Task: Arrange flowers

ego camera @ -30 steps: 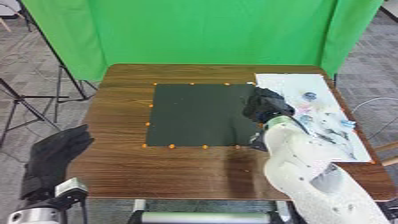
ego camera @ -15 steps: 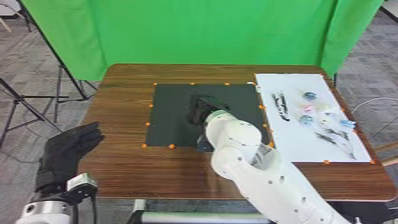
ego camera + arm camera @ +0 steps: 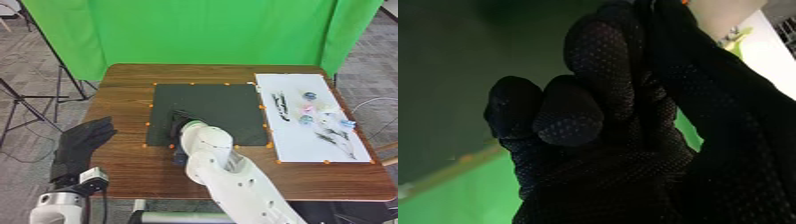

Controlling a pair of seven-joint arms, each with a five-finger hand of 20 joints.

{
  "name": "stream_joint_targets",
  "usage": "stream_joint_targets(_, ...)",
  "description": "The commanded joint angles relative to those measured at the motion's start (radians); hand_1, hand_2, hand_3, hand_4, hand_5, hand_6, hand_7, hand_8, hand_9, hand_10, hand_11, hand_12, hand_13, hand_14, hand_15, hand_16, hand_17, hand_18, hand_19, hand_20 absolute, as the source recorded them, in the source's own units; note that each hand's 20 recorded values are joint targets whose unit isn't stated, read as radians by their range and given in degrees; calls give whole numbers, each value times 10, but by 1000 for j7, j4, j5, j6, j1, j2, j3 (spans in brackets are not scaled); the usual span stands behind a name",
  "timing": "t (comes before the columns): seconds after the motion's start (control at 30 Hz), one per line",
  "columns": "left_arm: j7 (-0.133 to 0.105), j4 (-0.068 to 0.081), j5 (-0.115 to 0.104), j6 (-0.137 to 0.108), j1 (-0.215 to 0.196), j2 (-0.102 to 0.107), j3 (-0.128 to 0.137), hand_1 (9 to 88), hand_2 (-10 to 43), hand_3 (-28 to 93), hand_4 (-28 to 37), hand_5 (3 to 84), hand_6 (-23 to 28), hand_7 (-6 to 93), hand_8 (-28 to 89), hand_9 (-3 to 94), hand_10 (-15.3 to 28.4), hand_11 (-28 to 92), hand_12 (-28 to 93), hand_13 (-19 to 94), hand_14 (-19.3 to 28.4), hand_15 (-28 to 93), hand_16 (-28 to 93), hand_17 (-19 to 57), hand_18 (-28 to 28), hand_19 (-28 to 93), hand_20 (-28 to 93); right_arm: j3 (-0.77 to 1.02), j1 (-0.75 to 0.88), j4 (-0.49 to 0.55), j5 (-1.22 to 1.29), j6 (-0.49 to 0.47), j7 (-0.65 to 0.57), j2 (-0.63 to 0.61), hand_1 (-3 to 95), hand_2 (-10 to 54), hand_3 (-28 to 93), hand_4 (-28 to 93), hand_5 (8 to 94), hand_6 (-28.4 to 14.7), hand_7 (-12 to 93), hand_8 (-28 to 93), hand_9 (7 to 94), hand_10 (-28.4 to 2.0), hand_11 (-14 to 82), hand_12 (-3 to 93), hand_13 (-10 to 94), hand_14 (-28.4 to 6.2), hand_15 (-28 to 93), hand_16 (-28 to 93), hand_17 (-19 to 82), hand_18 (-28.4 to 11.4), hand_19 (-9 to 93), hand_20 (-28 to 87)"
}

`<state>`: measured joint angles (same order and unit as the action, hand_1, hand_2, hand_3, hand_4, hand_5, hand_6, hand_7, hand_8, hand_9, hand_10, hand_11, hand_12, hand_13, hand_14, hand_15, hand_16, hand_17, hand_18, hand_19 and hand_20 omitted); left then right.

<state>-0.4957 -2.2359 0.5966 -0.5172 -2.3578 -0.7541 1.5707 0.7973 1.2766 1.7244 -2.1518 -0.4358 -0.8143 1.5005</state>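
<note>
And here's the head view: the right hand [image 3: 184, 127] is over the near-left part of the dark mat [image 3: 213, 100], its white arm slanting in across the tabletop [image 3: 115, 100]. Is it gripping anything? Cannot tell; the black glove and dark mat blend together.

Over on the robot's left, the left hand [image 3: 84, 142] is at the edge of the tabletop, fingers straight and together, with nothing in its grasp.

Now to the flowers, and they're on the white sheet [image 3: 284, 140] at the right! A blue bloom [image 3: 309, 95] farthest up, a pink bloom [image 3: 308, 107] nearer, a pale bloom [image 3: 327, 107] beside it, and a light-blue bloom [image 3: 347, 123] out by the sheet's right edge. Dark sprigs [image 3: 281, 105] lie along the left side, thin stems [image 3: 338, 137] toward the near right.

Switch to the right wrist view, and there's the glove's dotted texture, a detail the head view loses! Past the right hand come the dark mat, the green curtain [image 3: 469, 195] and a small yellow-green shape [image 3: 736, 42] near something pale, too blurred to name.
</note>
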Motion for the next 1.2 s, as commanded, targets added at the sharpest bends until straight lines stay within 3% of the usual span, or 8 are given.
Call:
stream_joint_targets(0.03, 14, -1, 14, 4, 2, -14, 7, 283, 77, 796, -185, 540, 155, 202, -99, 456, 231, 369, 102, 309, 284, 657, -141, -71, 242, 642, 80, -6, 2, -38, 59, 21, -68, 16, 511, -33, 756, -273, 677, -33, 554, 203, 791, -170, 538, 298, 750, -123, 805, 312, 506, -235, 932, 430)
stream_joint_targets(0.27, 14, 2, 14, 5, 9, -15, 3, 284, 78, 795, -186, 540, 155, 202, -100, 457, 231, 369, 102, 309, 284, 657, -141, -71, 242, 643, 79, -7, -2, -44, 76, 32, -92, 18, 494, -45, 744, -265, 689, -28, 561, 188, 802, -162, 530, 289, 754, -125, 798, 308, 511, -235, 932, 416)
stream_joint_targets(0.7, 24, 2, 19, 10, 7, -22, 7, 285, 78, 796, -185, 540, 156, 202, -100, 457, 231, 370, 102, 309, 284, 658, -141, -71, 243, 644, 77, -80, -66, -82, 41, 207, -134, -11, 456, -37, 738, -265, 730, -21, 549, 186, 836, -154, 519, 284, 782, -117, 787, 298, 544, -239, 932, 406)
stream_joint_targets(0.77, 33, 0, 29, 8, 4, -28, 14, 284, 78, 797, -185, 540, 155, 203, -100, 457, 232, 370, 102, 309, 284, 658, -141, -71, 243, 644, 77, -87, -69, -77, 36, 205, -132, -18, 451, -36, 743, -264, 739, -20, 543, 185, 842, -153, 517, 284, 787, -114, 785, 297, 547, -239, 932, 405)
stream_joint_targets(0.8, 23, 0, 23, 9, -5, -25, 17, 285, 78, 797, -185, 540, 156, 203, -100, 457, 231, 370, 102, 309, 284, 657, -141, -71, 243, 645, 76, -87, -68, -73, 44, 203, -131, -20, 450, -37, 745, -263, 743, -20, 541, 185, 847, -152, 515, 283, 791, -112, 785, 297, 548, -239, 932, 406)
stream_joint_targets(1.0, 35, 2, 27, 11, 5, -30, 9, 285, 79, 797, -184, 540, 155, 204, -100, 457, 231, 371, 102, 309, 284, 657, -141, -71, 243, 645, 74, -77, -60, -68, 48, 193, -138, -17, 432, -46, 749, -257, 748, -21, 533, 188, 850, -151, 512, 288, 794, -112, 782, 301, 552, -241, 932, 409)
stream_joint_targets(1.13, 21, -8, 20, -1, -33, -33, 26, 286, 79, 797, -184, 540, 156, 203, -100, 457, 231, 371, 102, 309, 284, 658, -141, -71, 242, 646, 73, -73, -52, -26, 40, 197, -130, -41, 407, -39, 755, -253, 752, -25, 524, 182, 851, -152, 510, 289, 793, -113, 781, 303, 552, -242, 932, 409)
stream_joint_targets(1.2, 8, -20, 9, -10, -88, -34, 62, 285, 79, 798, -183, 539, 156, 204, -100, 457, 231, 370, 102, 309, 284, 658, -141, -71, 242, 646, 73, -78, -56, 4, -5, 198, -100, -61, 365, -10, 764, -247, 754, -34, 525, 110, 848, -155, 506, 290, 792, -115, 778, 309, 551, -243, 932, 408)
